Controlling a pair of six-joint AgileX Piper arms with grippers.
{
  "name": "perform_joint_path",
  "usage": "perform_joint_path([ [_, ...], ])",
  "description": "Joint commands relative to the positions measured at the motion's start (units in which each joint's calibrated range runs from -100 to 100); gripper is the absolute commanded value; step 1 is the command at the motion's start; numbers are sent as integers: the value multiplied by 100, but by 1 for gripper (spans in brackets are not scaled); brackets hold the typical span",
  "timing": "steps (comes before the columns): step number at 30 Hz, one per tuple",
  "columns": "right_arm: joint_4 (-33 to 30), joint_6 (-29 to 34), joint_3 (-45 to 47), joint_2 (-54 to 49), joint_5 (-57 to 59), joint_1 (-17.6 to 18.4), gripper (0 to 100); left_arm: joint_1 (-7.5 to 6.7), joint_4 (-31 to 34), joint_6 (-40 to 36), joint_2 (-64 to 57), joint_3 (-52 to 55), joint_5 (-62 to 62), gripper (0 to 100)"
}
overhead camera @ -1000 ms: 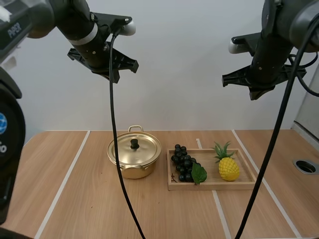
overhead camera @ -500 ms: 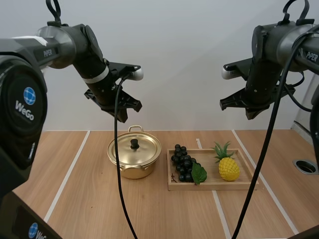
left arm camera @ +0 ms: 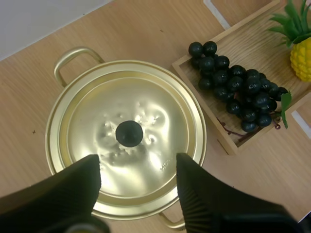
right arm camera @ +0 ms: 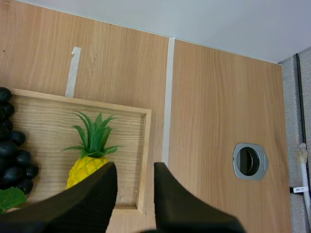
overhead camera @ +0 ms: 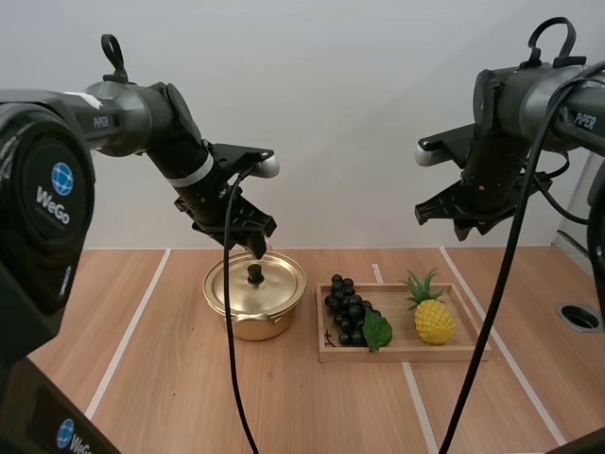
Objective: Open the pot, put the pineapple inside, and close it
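**A:** What does the desk [overhead camera: 170, 378] look like?

**B:** It is light wood. Pale strips of tape [overhead camera: 128, 336] run from the near edge to the far edge.

**A:** What sits on it?

**B:** A shallow wooden tray [overhead camera: 406, 355] lies right of the middle, its long side facing the near edge. One tape strip passes beneath it.

**A:** Is anything in the tray?

**B:** A bunch of black grapes [overhead camera: 346, 307] lies in the left end. A green leaf [overhead camera: 378, 329] rests at the bunch's near right side.

**A:** Anything else?

**B:** A round, grey-rimmed hole [overhead camera: 579, 316] is set into the desk near its right edge, well apart from the tray. A plain white wall [overhead camera: 340, 113] stands behind.
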Motion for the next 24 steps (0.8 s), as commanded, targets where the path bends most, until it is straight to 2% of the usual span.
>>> perform_joint_path([
  [1,13,-101,18,-46,-76,-27,56,-17,-173,150,13,93,-300,93],
  [3,13,-101,18,-46,-76,-27,58,-17,-173,219,13,188,-491,100],
  [6,109,-101,18,-46,-76,-27,66,-17,-226,285,13,318,-647,100],
  [12,264,-112,30,-46,-76,-27,100,-17,-422,479,79,502,-1016,100],
  [18,413,-216,328,-46,-312,-27,100,-17,-424,498,518,502,-1244,100],
  [24,457,-226,874,-46,-1114,-27,100,-17,-424,591,869,502,-1727,100],
])
